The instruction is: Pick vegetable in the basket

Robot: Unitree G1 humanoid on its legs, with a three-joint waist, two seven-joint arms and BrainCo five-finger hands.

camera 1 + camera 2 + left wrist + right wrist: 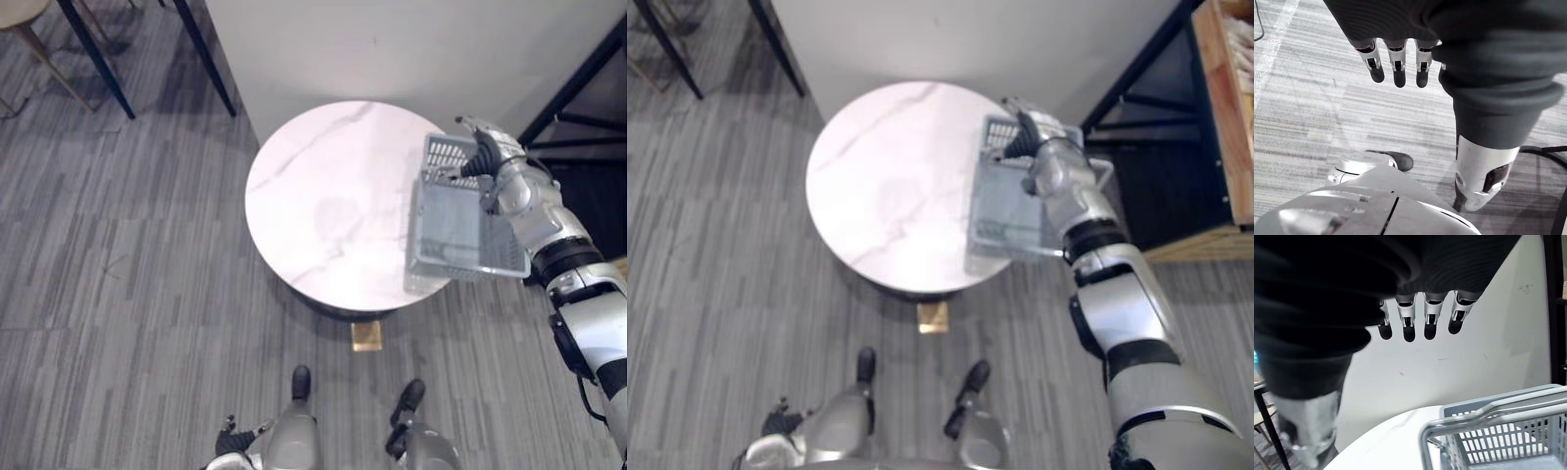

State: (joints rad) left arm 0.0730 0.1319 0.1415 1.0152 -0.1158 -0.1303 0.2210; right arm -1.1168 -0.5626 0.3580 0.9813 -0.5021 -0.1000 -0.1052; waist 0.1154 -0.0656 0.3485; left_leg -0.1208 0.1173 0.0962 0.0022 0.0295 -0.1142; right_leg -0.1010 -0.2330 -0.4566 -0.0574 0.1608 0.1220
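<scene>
A grey plastic basket point(456, 235) with slotted walls sits at the right edge of the round white marble table point(333, 196), partly past the rim. Its inside shows a bare grey bottom. My right hand point(487, 152) hovers over the basket's far end. In the right wrist view its fingers point(1418, 318) point nearly level toward the wall, higher than the basket's handle point(1488, 413) and to its left, not touching it. My left hand point(1396, 63) hangs low by my side over the carpet, fingers relaxed and holding nothing.
A white wall stands behind the table. Dark furniture legs point(98, 59) are at the far left. A black frame point(578, 108) and a wooden shelf point(1225, 117) stand to the right. Grey striped carpet surrounds the table.
</scene>
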